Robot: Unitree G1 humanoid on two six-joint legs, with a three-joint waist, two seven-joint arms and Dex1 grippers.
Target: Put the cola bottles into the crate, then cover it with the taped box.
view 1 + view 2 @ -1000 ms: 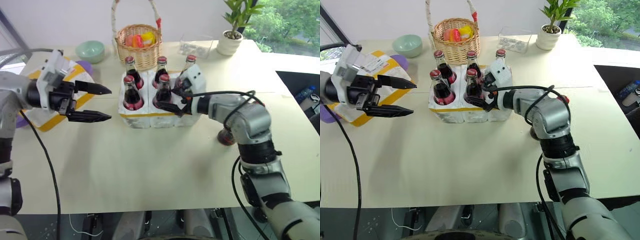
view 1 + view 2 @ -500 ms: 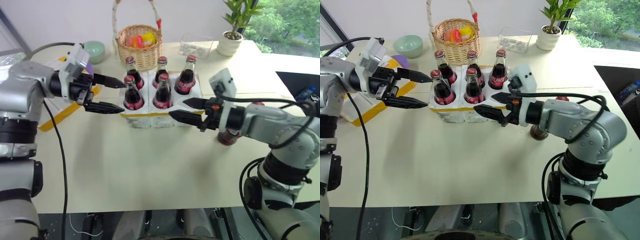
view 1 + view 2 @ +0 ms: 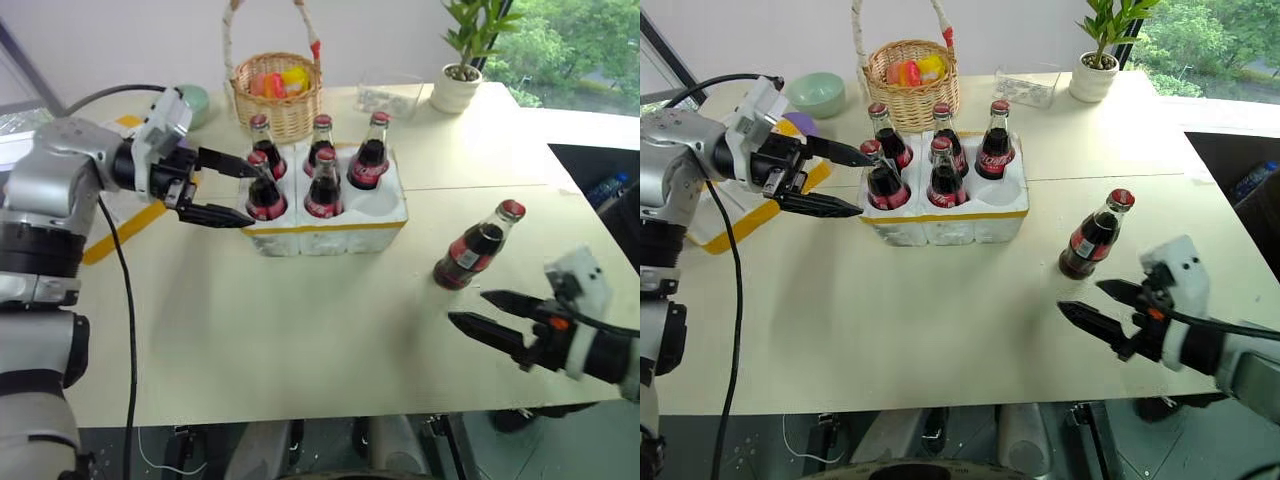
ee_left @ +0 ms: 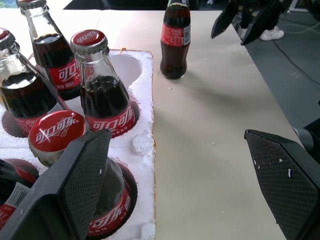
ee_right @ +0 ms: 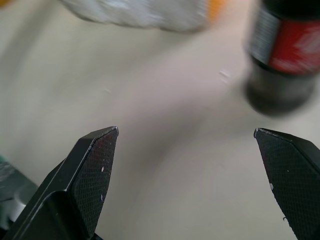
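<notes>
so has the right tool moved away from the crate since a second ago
Yes. The right tool was at the crate among the bottles; now it has pulled back toward the table's near right edge, past the lone cola bottle standing there, open and empty.

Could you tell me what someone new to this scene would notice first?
Probably the white crate at mid-table, with five cola bottles in its wells and its front right well empty. Next, the sixth bottle standing alone on the table to its right, just beyond the open right gripper. The open left gripper hovers at the crate's left end.
</notes>
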